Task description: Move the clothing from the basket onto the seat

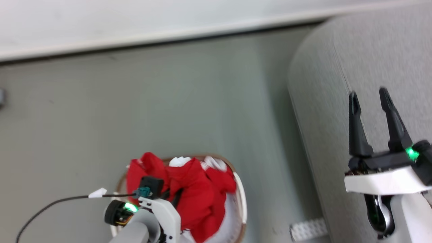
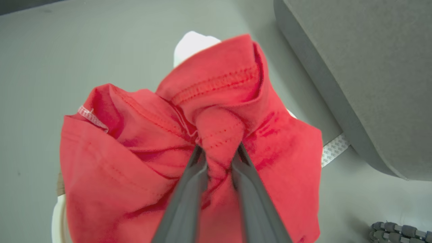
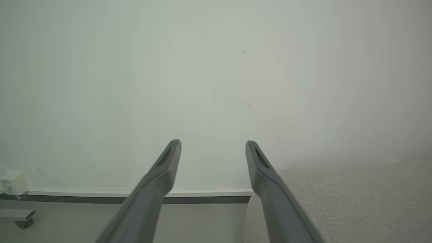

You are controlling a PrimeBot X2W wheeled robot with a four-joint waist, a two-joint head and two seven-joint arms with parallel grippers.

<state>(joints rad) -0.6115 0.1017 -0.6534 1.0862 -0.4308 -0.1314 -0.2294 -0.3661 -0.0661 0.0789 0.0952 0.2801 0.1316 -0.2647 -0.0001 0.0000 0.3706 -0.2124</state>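
Observation:
The red clothing (image 1: 195, 192) is bunched up above the cream basket (image 1: 241, 199) at the bottom centre of the head view, with white collar bits showing at its far side. In the left wrist view my left gripper (image 2: 219, 150) is shut on a pinched fold of the clothing (image 2: 216, 131), which hangs around the fingers and hides most of the basket. The left wrist (image 1: 152, 209) sits over the basket's near side. My right gripper (image 1: 369, 98) stands open over the light grey seat (image 1: 337, 67), nothing between its fingers. The right wrist view has the right gripper (image 3: 213, 148) facing a pale wall.
Grey floor lies between the basket and the seat, with a wall and baseboard (image 1: 168, 35) behind. A small white perforated strip (image 1: 308, 229) lies on the floor by the seat's base. A black cable (image 1: 57, 202) trails from my left wrist.

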